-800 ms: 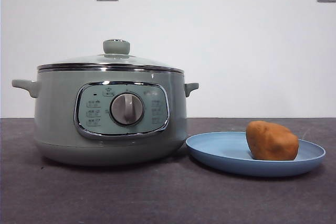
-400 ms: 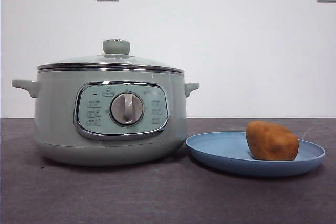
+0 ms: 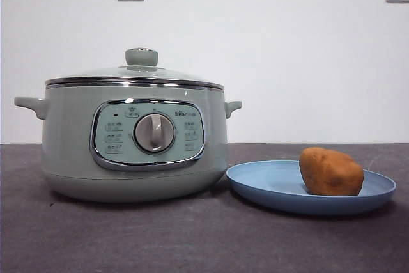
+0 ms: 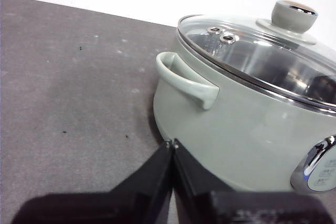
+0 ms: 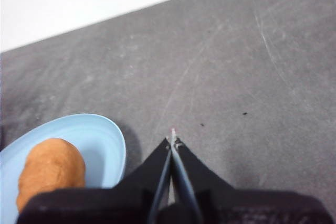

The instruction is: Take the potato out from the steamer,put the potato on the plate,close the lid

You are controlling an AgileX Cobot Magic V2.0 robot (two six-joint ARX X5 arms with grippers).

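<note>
**A:** Where is the lumpy orange-brown potato (image 3: 331,171)?

**B:** On the wide, shallow light-blue plate (image 3: 268,187), toward the side away from the pot. The plate lies on the dark grey worktop (image 3: 160,238) just beside the big round sage-green steamer (image 3: 70,139); I cannot tell whether rim and pot touch. The clear glass lid (image 4: 262,61) with its steel rim and pale green knob sits level on the steamer.

**A:** So what is left?

**B:** By my reading, nothing. Potato plated, lid on. The step in hand is only to stay clear, and doing that well means keeping both arms off the knob, the handles and the plate rim, so that the seated lid and the potato are not knocked.

**A:** And the fingers?

**B:** The left gripper (image 4: 171,144) hangs over the worktop near the steamer's side handle (image 4: 189,80), its black fingers pressed together at the tips and holding nothing. The right gripper (image 5: 172,139) is over bare worktop beside the plate, fingers likewise pinched together and empty.

**A:** What do the views each give?

**B:** The front view shows the dial panel (image 3: 148,133) and the lid's level seat, but no arm at all. The left wrist view alone looks down through the glass to the shiny inner wall, with no potato showing there. The right wrist view alone shows the plate from above.
</note>
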